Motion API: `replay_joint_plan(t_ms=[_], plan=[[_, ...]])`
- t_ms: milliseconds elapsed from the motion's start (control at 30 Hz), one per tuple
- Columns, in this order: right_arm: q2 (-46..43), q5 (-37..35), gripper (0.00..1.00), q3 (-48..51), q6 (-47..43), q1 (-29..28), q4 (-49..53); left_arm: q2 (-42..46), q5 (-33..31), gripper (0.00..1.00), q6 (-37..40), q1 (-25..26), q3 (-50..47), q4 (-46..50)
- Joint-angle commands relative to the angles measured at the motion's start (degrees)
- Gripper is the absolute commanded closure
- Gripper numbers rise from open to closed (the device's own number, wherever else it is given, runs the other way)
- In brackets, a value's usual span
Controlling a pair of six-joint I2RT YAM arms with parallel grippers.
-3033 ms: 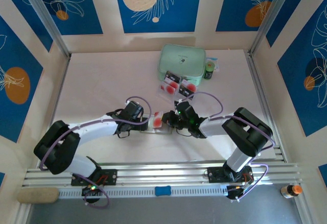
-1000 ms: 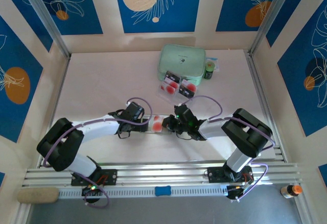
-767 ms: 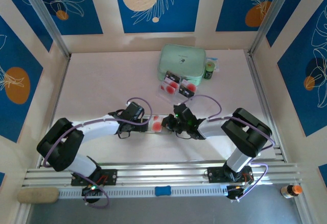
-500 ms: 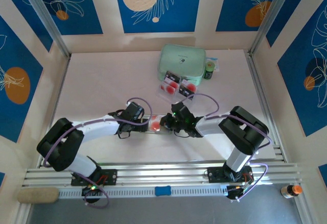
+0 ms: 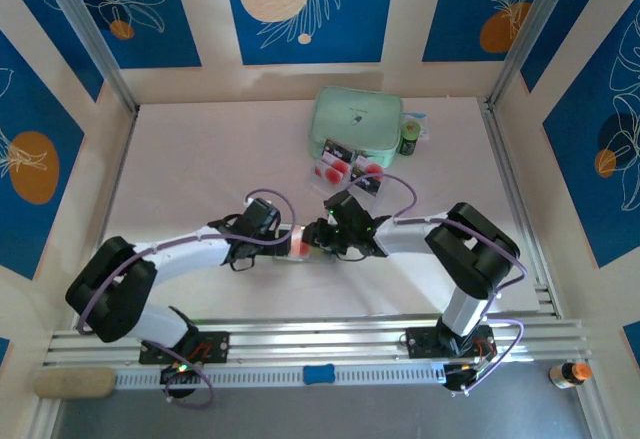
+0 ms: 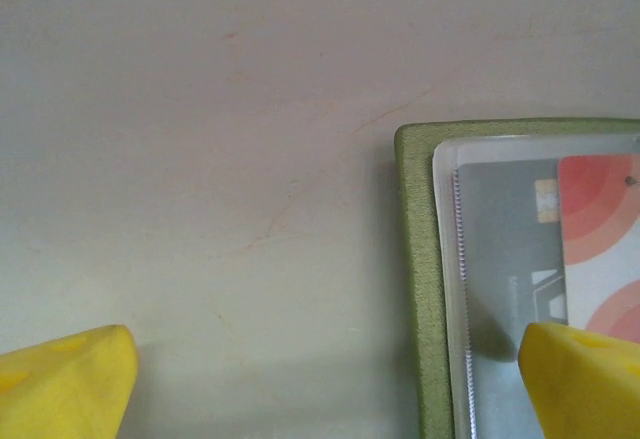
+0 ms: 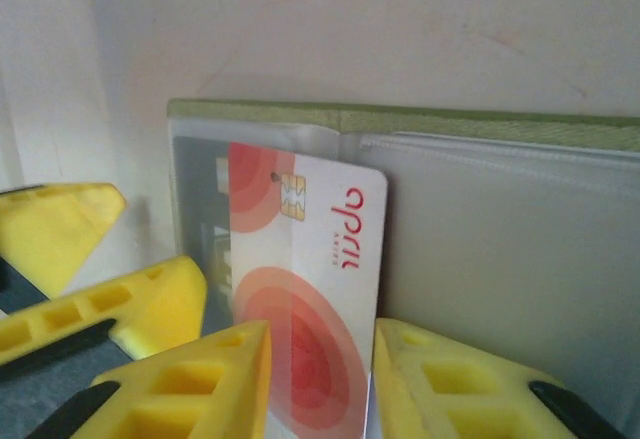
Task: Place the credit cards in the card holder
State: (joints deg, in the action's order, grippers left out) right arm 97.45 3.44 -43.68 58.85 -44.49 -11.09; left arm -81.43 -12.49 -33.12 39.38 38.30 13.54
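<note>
Since a second ago the right fingers [image 7: 200, 389] have slid leftward and parted slightly over one credit card [image 7: 310, 249]. It sits partly in the clear pocket of the card holder [image 7: 400, 119], which lies open on the desk [image 5: 200, 159]. The left fingers [image 6: 60, 379] are spread wide, one tip on the holder. Other credit cards [image 5: 330, 171] lie in the clear tray [image 5: 348, 166].

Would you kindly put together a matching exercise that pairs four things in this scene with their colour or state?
Things:
1. credit card
2. card holder
3. left pincer
4. zip case

Colour or state:
A. mint green
B. open wide
C. pale with red circles
D. olive-green rim, lying open

Pairs: 1-C, 2-D, 3-B, 4-A
</note>
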Motion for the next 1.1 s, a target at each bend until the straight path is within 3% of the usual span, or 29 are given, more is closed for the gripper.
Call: replay_joint_plan(t_ms=[0, 167, 467, 1067], plan=[[-4.32, 0.66, 0.68, -2.21, -5.85, 0.84, 11.06, 2.44, -0.64, 0.02, -1.22, -0.93, 0.20, 2.46], [-5.23, -0.37, 0.79, -6.79, -10.41, 1.56, 17.97, 2.73, -1.03, 0.01, -1.67, -2.91, -0.47, 3.31], [2.72, 1.74, 0.98, -14.20, -13.72, 0.85, 21.46, -0.03, 0.10, 0.00, -3.02, -5.54, -1.61, 4.05], [13.47, 3.46, 1.00, -22.43, -14.11, -1.91, 24.62, -2.15, 1.59, 0.00, -2.82, -5.71, -2.65, 2.32]])
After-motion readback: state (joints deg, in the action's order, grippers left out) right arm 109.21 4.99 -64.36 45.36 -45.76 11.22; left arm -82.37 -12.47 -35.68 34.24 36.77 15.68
